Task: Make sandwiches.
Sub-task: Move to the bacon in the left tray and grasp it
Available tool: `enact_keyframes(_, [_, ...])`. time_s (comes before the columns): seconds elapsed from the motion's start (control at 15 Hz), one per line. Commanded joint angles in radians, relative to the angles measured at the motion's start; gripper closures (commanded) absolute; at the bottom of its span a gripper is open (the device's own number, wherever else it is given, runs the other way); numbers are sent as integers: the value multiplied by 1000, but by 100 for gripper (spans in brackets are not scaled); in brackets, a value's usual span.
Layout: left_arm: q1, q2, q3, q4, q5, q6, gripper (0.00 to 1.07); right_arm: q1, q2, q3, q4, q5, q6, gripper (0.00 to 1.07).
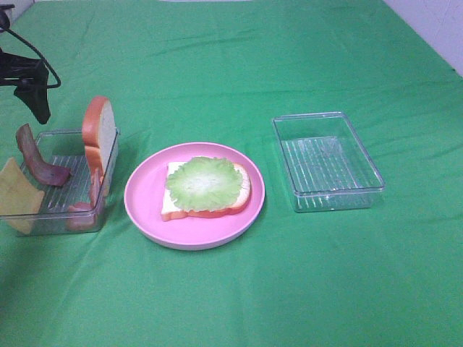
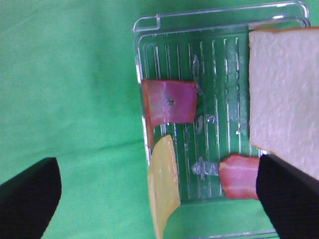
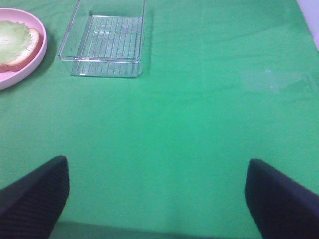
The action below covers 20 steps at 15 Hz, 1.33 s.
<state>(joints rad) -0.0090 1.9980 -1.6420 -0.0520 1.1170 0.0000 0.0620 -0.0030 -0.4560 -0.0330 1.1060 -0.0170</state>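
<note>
On the pink plate (image 1: 145, 199) lies a white bread slice (image 1: 171, 205) with a round pale-green lettuce leaf (image 1: 204, 183) on top. The clear left tray (image 1: 51, 220) holds an upright bread slice (image 1: 101, 134), a bacon strip (image 1: 40, 163), a second bacon strip (image 1: 83, 210) and a yellow cheese square (image 1: 18, 191). My left gripper (image 1: 36, 101) hovers above that tray, open and empty. In the left wrist view the left gripper (image 2: 157, 167) spans the cheese (image 2: 163, 184), bacon (image 2: 169, 102) and bread (image 2: 284, 89). My right gripper (image 3: 157, 169) is open and empty over bare cloth.
An empty clear tray (image 1: 329, 199) stands right of the plate; it also shows in the right wrist view (image 3: 102, 45), beside the plate's rim (image 3: 41, 50). Green cloth covers the table. The right gripper is outside the exterior view.
</note>
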Motion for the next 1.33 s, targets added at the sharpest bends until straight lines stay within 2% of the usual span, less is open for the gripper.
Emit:
enact_keyframes(0.07, [14,49,-41,-8,0,-8,6,-6,-35,2,1,-6,0,15])
enact_keyframes(0.53, [40,132,-60,-93,-17,22,6,-6,-35,2,2,-6,0,15])
enact_keyframes(1.07, [40,168,-60,-70,-48,21,9,-6,-35,2,2,-6,0,15])
enact_keyframes(1.2, [40,168,-60,-39,-50,11,14,-6,-35,2,2,-6,0,15])
enact_keyframes(1.33, [40,168,-60,-41,-53,10,27,-6,-35,2,2,-6,0,15])
